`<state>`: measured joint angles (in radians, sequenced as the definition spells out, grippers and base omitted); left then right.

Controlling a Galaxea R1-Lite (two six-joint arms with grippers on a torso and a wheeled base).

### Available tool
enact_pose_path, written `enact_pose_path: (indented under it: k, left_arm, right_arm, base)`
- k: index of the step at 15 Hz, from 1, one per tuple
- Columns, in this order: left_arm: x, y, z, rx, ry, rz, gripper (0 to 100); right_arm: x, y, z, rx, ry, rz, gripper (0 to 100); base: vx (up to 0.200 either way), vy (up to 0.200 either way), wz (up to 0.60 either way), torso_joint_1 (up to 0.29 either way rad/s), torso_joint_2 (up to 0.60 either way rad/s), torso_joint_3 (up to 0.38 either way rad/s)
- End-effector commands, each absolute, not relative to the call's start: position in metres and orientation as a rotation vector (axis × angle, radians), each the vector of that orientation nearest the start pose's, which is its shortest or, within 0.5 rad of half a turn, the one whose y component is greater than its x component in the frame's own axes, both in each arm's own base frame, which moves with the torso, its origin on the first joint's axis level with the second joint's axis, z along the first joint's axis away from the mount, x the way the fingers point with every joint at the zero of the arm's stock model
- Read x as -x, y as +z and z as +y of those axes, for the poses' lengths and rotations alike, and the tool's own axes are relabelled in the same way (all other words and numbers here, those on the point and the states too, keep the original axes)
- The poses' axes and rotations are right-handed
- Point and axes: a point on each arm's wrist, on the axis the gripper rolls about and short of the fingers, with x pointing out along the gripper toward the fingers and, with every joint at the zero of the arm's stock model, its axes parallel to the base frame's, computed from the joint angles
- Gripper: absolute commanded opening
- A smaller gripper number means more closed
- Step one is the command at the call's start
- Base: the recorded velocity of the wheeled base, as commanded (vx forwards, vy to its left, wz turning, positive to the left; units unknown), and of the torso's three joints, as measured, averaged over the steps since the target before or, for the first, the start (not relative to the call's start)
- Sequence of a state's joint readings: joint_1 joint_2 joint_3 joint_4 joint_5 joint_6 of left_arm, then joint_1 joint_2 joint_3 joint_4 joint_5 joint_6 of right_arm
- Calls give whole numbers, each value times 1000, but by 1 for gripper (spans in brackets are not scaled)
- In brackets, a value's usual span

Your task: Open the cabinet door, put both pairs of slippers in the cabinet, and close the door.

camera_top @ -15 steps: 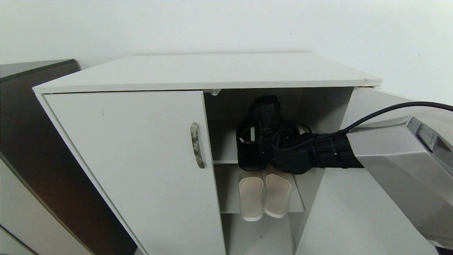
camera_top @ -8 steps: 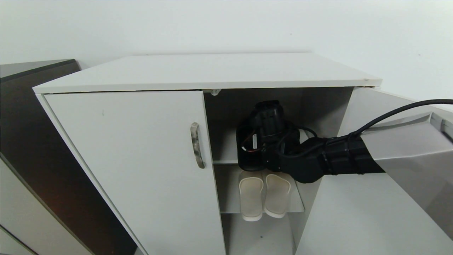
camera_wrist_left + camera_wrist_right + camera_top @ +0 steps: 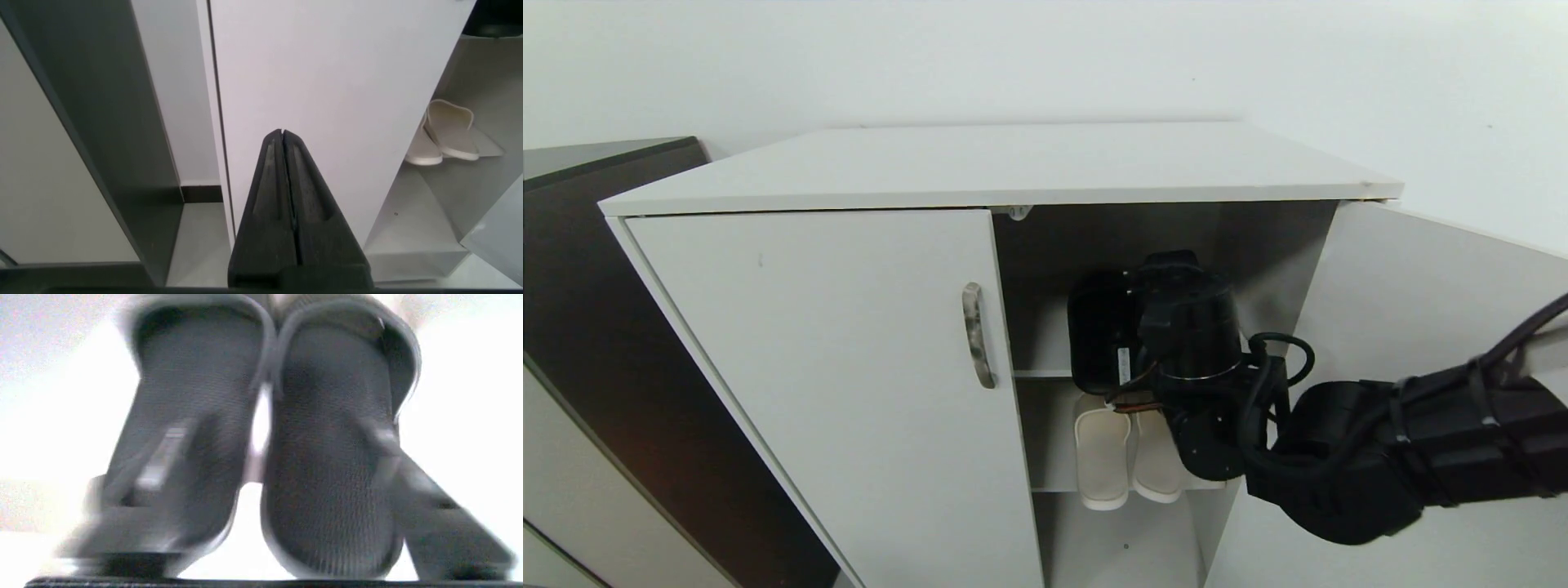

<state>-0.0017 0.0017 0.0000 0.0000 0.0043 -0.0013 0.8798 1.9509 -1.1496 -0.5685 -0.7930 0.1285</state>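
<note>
Plain white wall is running behind a white cabinet (image 3: pixel 1013 163) in the head view, and a dark brown panel (image 3: pixel 613 327) is leaning beside the cabinet's left side. The left door (image 3: pixel 833 392) is sitting shut, its metal handle (image 3: pixel 978 335) standing upright near the inner edge. The right door (image 3: pixel 1421 278) is hanging wide open. Inside, a pair of black slippers (image 3: pixel 1097 335) is resting on the upper shelf (image 3: pixel 1041 373). On the shelf below, a pair of white slippers (image 3: pixel 1104 453) is lying side by side, right side up, with the ends overhanging the shelf edge. The right arm (image 3: pixel 1339 457) is reaching in from the right, its wrist sitting just in front of the black pair.

From the left wrist view, the left gripper (image 3: pixel 283 140) is hanging with its two fingers pressed flat together, holding nothing, in front of the shut left door (image 3: pixel 327 90). The white slippers (image 3: pixel 448 135) are showing on their shelf off to one side.

From the right wrist view, the black slippers (image 3: pixel 270 433) are looming close, side by side. The right gripper (image 3: pixel 278 434) is holding its fingers (image 3: pixel 159 465) spread apart in front of them; whether they are touching the slippers cannot be told through the blur.
</note>
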Motion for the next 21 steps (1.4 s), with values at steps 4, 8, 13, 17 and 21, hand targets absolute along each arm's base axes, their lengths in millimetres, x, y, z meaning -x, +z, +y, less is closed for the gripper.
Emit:
enact_pose_path:
  k: [4, 8, 13, 17, 21]
  left_arm:
    - [23, 76, 0, 2, 5, 2, 0]
    - [23, 76, 0, 5, 5, 2, 0]
    - [23, 76, 0, 5, 5, 2, 0]
    - [23, 76, 0, 5, 3, 2, 0]
    - [23, 76, 0, 5, 3, 2, 0]
  right_arm:
    - [-240, 182, 280, 70, 106, 159, 0]
    - [-235, 178, 282, 83, 120, 167, 0]
    - [-233, 173, 280, 97, 120, 181, 0]
    - [-232, 172, 280, 98, 122, 181, 0]
    - [-232, 172, 280, 98, 122, 181, 0]
  base:
    - [0, 0, 0, 0, 0, 0]
    - [0, 0, 0, 0, 0, 0]
    - [-40, 0, 0, 0, 0, 0]
    - [-200, 0, 0, 6, 4, 2]
    - [-200, 0, 0, -1, 4, 2]
